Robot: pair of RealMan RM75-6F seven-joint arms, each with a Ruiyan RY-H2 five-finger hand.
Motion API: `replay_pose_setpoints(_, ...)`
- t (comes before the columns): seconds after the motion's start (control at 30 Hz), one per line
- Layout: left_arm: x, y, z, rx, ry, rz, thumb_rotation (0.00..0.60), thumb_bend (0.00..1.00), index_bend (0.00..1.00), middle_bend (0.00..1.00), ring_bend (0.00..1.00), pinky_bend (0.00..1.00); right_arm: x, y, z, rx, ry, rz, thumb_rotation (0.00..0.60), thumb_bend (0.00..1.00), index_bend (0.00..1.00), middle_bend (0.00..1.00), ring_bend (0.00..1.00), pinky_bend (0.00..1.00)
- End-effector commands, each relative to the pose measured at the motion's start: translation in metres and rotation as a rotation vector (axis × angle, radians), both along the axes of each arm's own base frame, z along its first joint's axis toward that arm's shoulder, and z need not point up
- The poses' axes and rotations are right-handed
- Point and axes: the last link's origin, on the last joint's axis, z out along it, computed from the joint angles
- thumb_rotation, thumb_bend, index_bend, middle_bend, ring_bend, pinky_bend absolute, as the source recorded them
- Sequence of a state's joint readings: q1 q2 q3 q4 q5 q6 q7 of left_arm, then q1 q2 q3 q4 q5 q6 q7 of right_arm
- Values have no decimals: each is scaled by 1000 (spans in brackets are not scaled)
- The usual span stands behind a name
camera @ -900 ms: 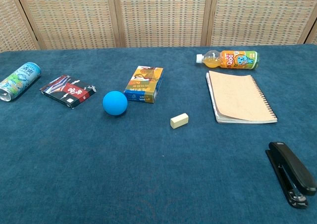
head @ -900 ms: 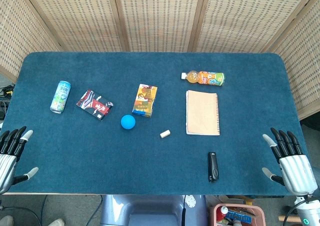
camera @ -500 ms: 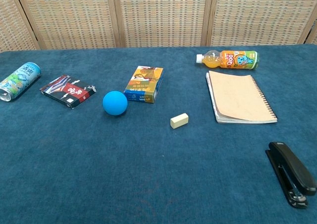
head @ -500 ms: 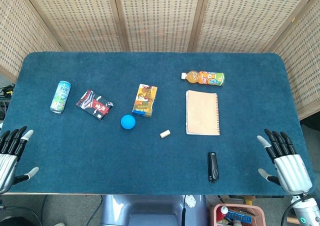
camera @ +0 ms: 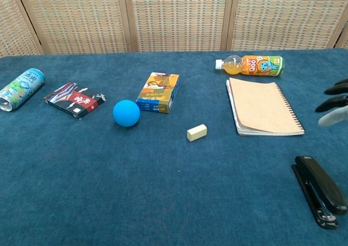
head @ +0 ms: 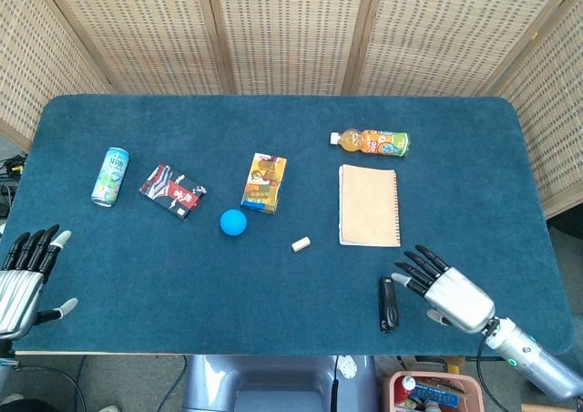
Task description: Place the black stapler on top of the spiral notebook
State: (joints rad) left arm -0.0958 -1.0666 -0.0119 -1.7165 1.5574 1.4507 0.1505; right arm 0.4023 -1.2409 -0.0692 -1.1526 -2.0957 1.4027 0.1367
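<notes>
The black stapler [head: 388, 303] [camera: 319, 190] lies flat near the table's front edge, right of centre. Beyond it the tan spiral notebook [head: 369, 205] [camera: 263, 113] lies shut, its spiral on the right. My right hand [head: 446, 293] hovers just right of the stapler, fingers spread toward it, holding nothing; only its fingertips [camera: 334, 102] enter the chest view at the right edge. At the table's front left corner my left hand [head: 25, 282] is open and empty, far from both objects.
An orange drink bottle [head: 372, 141] lies behind the notebook. A cream eraser [head: 301, 243], a blue ball [head: 233, 221], a colourful box [head: 264, 182], a dark red packet [head: 171, 190] and a can [head: 110, 176] are spread across the blue table [head: 273, 284] to the left.
My right hand has swung left from the table's right edge to just beside the stapler, and its fingertips now show in the chest view. The left hand has shifted slightly.
</notes>
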Motion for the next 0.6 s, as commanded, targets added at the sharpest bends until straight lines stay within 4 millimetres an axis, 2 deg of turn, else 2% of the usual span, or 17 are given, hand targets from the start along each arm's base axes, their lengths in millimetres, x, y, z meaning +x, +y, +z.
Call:
replay_pose_setpoints(0.03, -1, 6, -3, -9, 9, 15, 600, 0, 0, 0, 0, 0, 4, -13, -23, 124, 66, 112, 600, 0, 193, 130, 27, 0)
replay_pose_setpoints(0.4, -4, 16, -10, -10, 33, 46, 600, 0, 0, 0, 0, 0, 16, -28, -52, 212, 182, 232, 600, 6, 194, 132, 28, 0)
replay_pose_setpoints(0.53, -4, 18, -11, -11, 33, 51, 600, 0, 0, 0, 0, 0, 20, -35, -63, 225, 204, 230, 600, 44, 198, 149, 37, 0)
replay_pose_setpoints(0.6, -4, 19, -11, -9, 31, 53, 600, 0, 0, 0, 0, 0, 19, -38, -68, 227, 225, 231, 600, 99, 219, 177, 65, 0)
